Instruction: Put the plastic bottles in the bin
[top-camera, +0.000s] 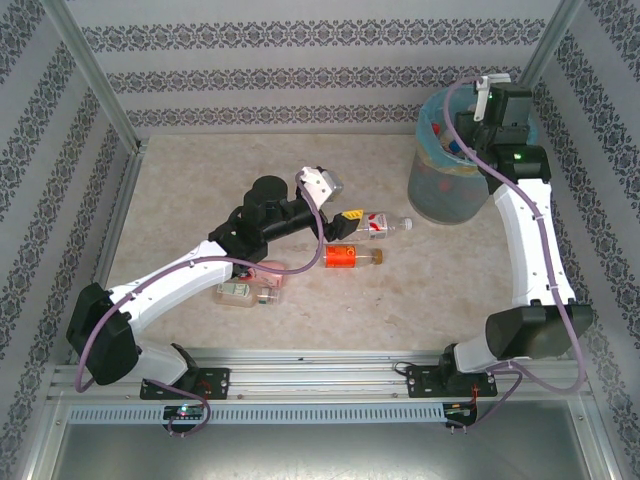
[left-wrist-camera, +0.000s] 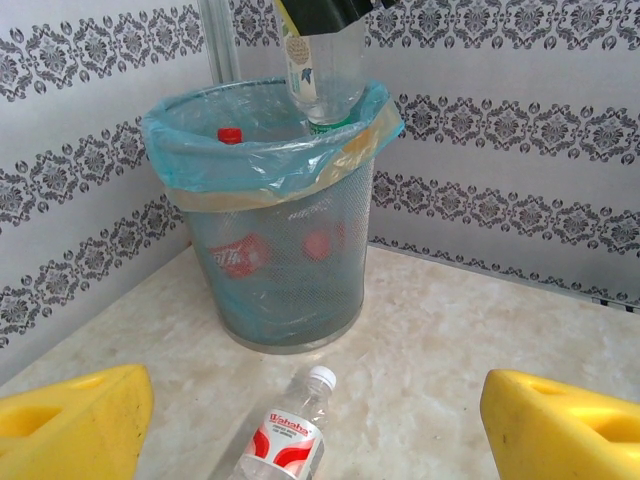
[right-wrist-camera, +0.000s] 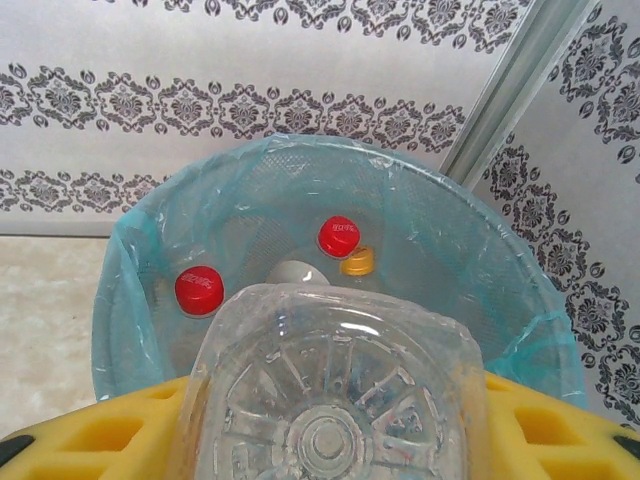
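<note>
Top view. The bin (top-camera: 448, 185) stands at the far right corner of the surface (top-camera: 200, 190). The right gripper (top-camera: 465, 128) hangs over its mouth. The left gripper (top-camera: 350, 222) sits mid-surface, just beside a white-capped bottle (top-camera: 385, 225) lying on its side. An orange bottle (top-camera: 350, 256) lies near it, a little closer to the bases. Further bottles (top-camera: 245, 292) lie close to the left arm; we count at least two, the arm hiding part of the group.

Left wrist view. The left gripper (left-wrist-camera: 315, 425) is spread wide, its yellow fingers (left-wrist-camera: 70, 420) at either edge with nothing between them. The white-capped bottle (left-wrist-camera: 290, 440) lies ahead, cap toward the bin (left-wrist-camera: 280, 260). Above the rim a clear bottle (left-wrist-camera: 325, 65) hangs neck down from the right gripper (left-wrist-camera: 330, 8).

Right wrist view. The right gripper (right-wrist-camera: 330, 430) pinches the clear bottle (right-wrist-camera: 330, 400) across its base, directly above the bin (right-wrist-camera: 130, 260). Down inside we see two red caps (right-wrist-camera: 199, 290), an orange one and a pale one.

Our reading: several bottles are already binned, one is poised for release, and at least four are left on the surface.
</note>
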